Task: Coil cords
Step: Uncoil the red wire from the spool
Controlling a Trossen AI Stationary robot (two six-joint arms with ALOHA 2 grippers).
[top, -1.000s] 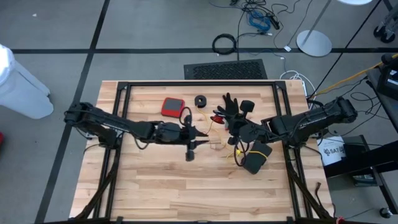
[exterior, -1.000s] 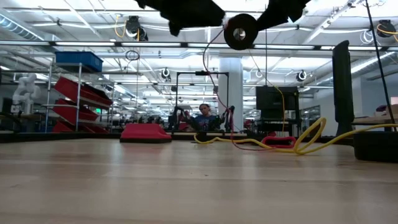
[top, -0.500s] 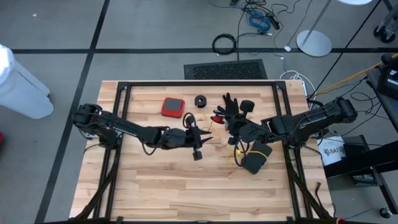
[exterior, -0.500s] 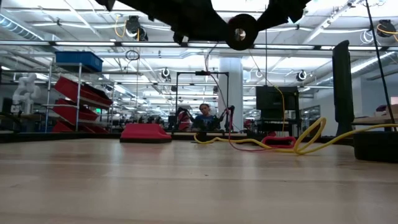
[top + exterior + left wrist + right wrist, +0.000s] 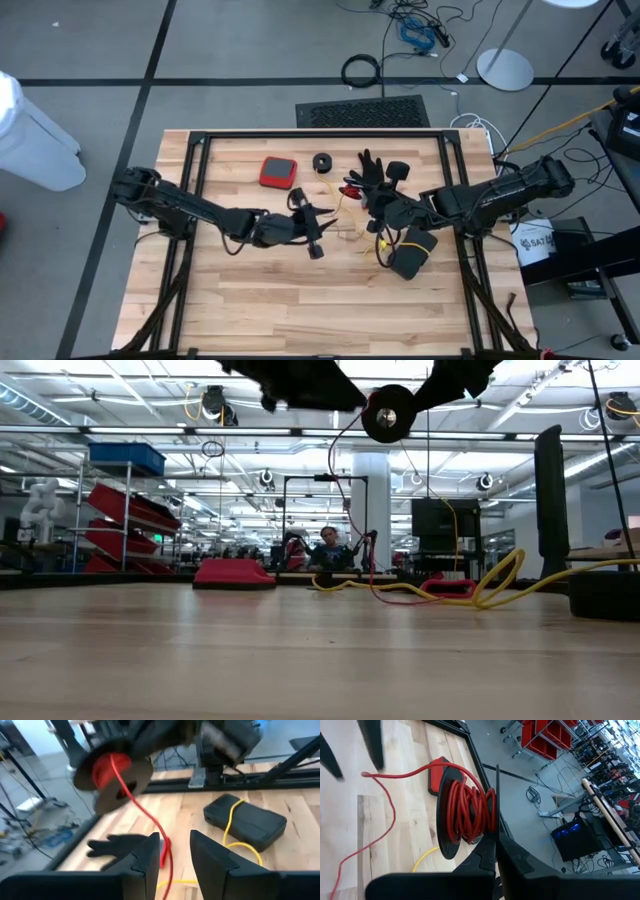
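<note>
Nearest you on the desk (image 5: 250, 300), right of centre, sits the black box (image 5: 410, 255) with the yellow cord (image 5: 231, 822) looped over it. That cord lies slack and no arm has it, so it looks like the job still waiting.

A bit farther in, approx mid-desk, is the left gripper (image 5: 172, 842). Its jaws stand spread, and the red cord (image 5: 145, 812) runs down thru the gap close to one finger. No pinch is visible. My read is that it's acting as a guide, i.e. steering the cord and keeping it in line while it feeds upward.

Just right of it, and lifted well off the desk, is the right gripper (image 5: 496, 840). Its jaws are pressed together on the rim of the reel (image 5: 465, 812). Gripping by the rim leaves the hub free, and several red turns are already bunched there. Held high, the reel has clear space around it. The free end drops from the hub to the left jaws, then trails onto the wood. So the red cord is part wound, w/ a fair length still loose.

Far side: a black glove (image 5: 372, 172) just beyond the right gripper, then a 2nd small black reel (image 5: 322, 162) and a red pad (image 5: 278, 172) to its left. All are untouched and apart from both arms. Can't tell whether the yellow cord reaches that 2nd reel.
</note>
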